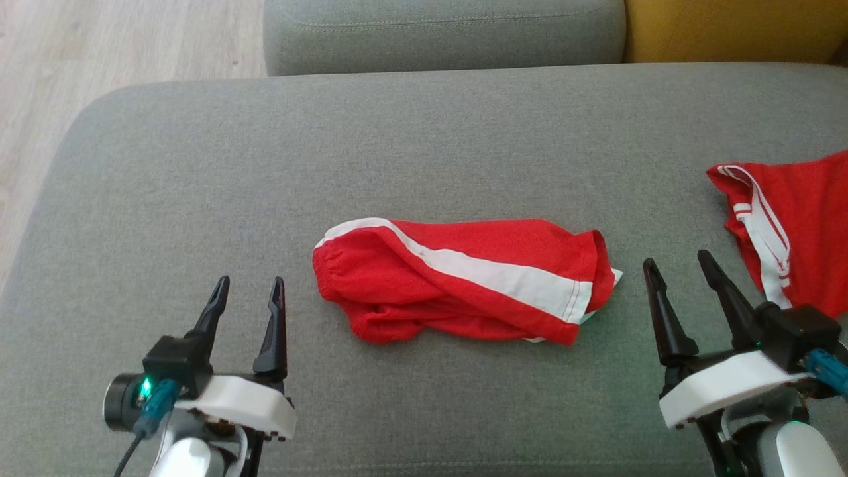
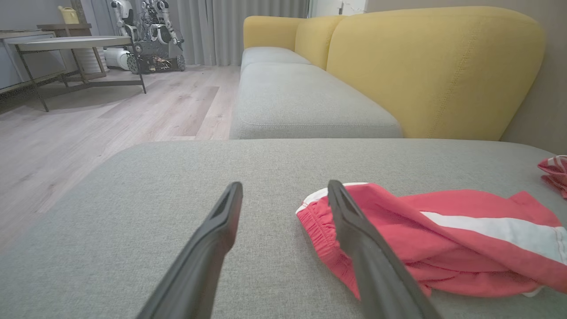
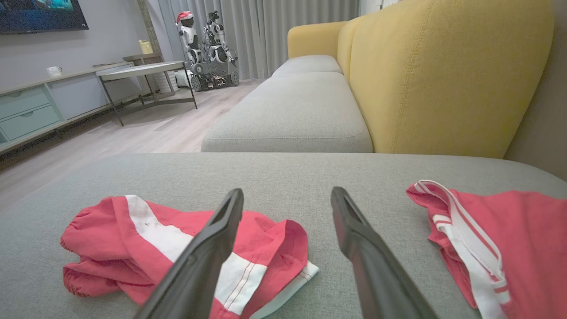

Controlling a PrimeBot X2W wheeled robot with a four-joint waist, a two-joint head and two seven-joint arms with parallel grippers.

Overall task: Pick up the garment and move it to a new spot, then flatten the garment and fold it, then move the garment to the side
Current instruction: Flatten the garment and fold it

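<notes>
A red garment with a white stripe [image 1: 457, 281] lies bunched and folded over itself in the middle of the grey sofa seat [image 1: 397, 152]. It also shows in the left wrist view as the red garment [image 2: 443, 235] and in the right wrist view as the red garment [image 3: 146, 239]. My left gripper [image 1: 250, 291] hovers open just left of it, empty. My right gripper [image 1: 676, 265] stands open just right of it, empty. In the wrist views the left gripper [image 2: 283, 190] and right gripper [image 3: 288, 197] hold nothing.
A second red garment with white trim [image 1: 788, 225] lies at the seat's right edge, close to my right gripper. A yellow backrest [image 2: 434, 66] stands at the far right. Another grey cushion [image 1: 444, 33] sits beyond. Wood floor [image 1: 66, 59] lies to the left.
</notes>
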